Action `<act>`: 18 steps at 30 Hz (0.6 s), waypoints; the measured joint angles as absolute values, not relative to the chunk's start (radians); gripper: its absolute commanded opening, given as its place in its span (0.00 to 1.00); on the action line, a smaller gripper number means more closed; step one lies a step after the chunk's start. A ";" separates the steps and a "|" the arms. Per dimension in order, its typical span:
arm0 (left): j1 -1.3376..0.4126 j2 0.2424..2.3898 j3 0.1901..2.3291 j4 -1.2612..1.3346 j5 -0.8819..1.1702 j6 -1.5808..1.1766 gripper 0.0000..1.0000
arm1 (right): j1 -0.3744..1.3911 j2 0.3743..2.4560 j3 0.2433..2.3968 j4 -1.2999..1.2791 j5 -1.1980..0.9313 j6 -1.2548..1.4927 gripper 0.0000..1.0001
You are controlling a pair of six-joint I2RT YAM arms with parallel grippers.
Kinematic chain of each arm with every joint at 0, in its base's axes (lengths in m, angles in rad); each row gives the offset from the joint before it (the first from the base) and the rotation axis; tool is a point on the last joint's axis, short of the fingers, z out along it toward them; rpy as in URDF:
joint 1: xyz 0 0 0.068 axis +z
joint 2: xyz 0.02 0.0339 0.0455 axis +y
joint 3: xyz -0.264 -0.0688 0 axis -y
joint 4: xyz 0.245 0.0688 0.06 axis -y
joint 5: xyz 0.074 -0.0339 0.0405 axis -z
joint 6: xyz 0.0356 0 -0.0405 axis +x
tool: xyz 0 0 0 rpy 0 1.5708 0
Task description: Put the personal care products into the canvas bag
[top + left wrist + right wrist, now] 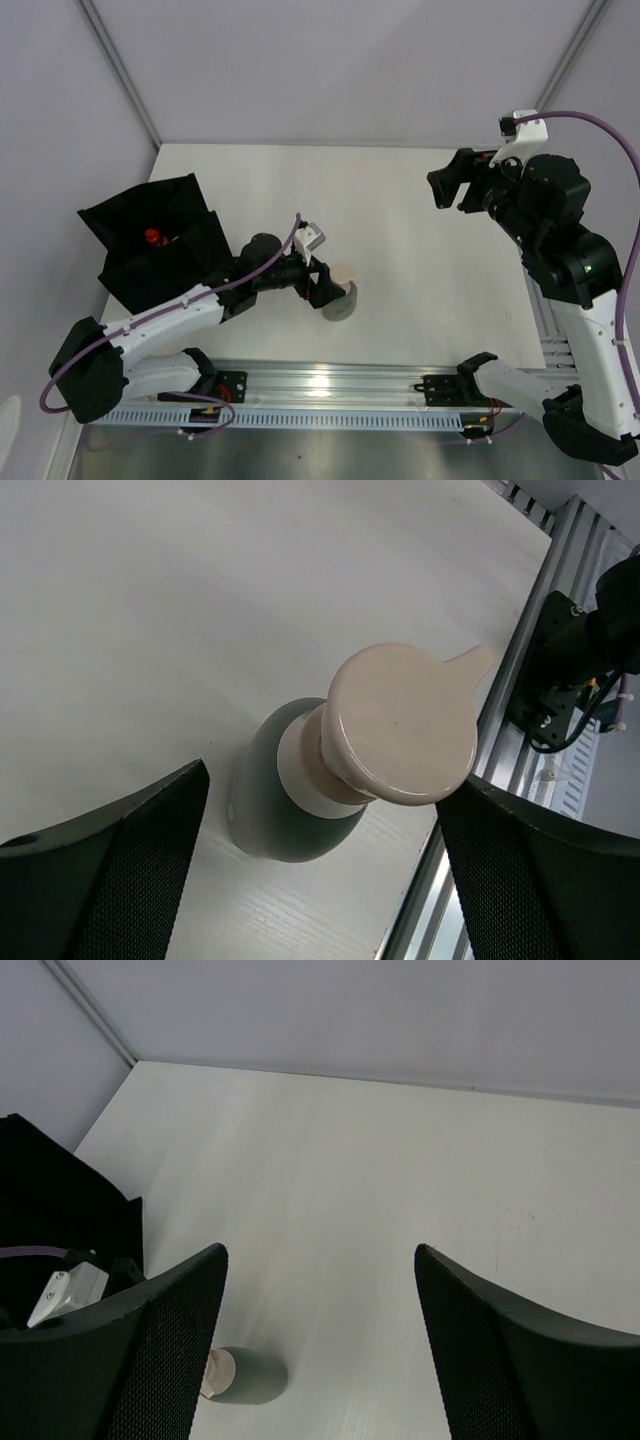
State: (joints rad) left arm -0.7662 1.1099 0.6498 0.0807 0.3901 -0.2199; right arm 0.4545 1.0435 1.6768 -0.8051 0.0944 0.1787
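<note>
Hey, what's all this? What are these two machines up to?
Two robot arms are packing small toiletry bottles into a black canvas bag at the left edge of the table. The left arm's tool is open on either side of a grey bottle with a pale cap, not yet gripping it. The right arm's tool hangs open and empty at the far right. Something red shows inside the bag.

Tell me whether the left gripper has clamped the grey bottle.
No: the left gripper is open, its fingers spread wider than the grey bottle between them.
</note>
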 measured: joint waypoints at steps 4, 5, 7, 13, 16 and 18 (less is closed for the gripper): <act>-0.799 1.147 0.650 0.121 0.360 -0.200 0.92 | 0.426 1.044 1.677 -0.806 0.089 0.165 0.80; -0.804 1.151 0.650 0.134 0.354 -0.198 0.91 | 0.418 1.044 1.677 -0.806 0.089 0.161 0.80; -0.815 1.160 0.650 0.159 0.342 -0.194 0.89 | 0.405 1.044 1.677 -0.807 0.089 0.155 0.80; -0.848 1.206 0.651 0.202 0.315 -0.178 0.84 | 0.376 1.041 1.674 -0.814 0.081 0.146 0.80; -0.859 1.233 0.654 0.201 0.302 -0.172 0.82 | 0.364 1.039 1.672 -0.820 0.078 0.143 0.80; -0.868 1.247 0.660 0.200 0.292 -0.167 0.79 | 0.358 1.037 1.672 -0.821 0.078 0.140 0.80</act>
State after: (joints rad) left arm -0.8680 1.2469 0.6601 0.2005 0.2916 -0.1669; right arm 0.3576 1.0370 1.6718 -0.8211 0.0776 0.1398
